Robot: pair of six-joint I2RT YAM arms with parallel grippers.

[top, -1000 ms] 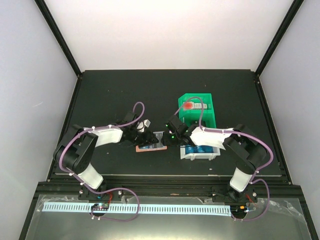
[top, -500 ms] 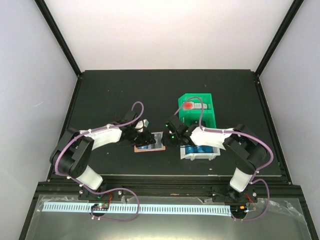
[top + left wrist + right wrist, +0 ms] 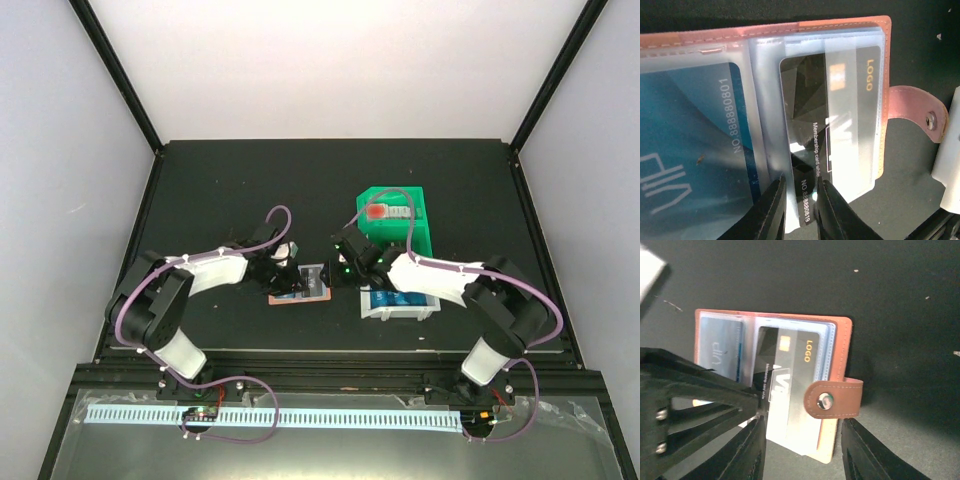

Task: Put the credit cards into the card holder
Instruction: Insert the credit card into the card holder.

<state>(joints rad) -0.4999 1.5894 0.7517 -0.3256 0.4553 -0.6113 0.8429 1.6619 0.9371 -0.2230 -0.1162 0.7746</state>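
Insertion step. My left gripper (image 3: 802, 214) is closing on the black card (image 3: 840, 125) at its near edge. The card sits partway in the open wallet's (image 3: 840, 24) clear pocket, with the blue card (image 3: 690, 150) pocketed alongside. Over the snap tab (image 3: 832, 399) the right gripper (image 3: 806, 452) hangs wide. Next I'd push straight in.

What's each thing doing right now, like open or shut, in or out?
card holder, open, lying flat.
snap tab, unsnapped, sticking out sideways.
blue card, tucked inside a clear pocket.
black card, partly in the next pocket, one end sticking out.
left end effector, nearly closed at the black card's free end; grip unclear.
right end effector, open, empty, above the snap tab.
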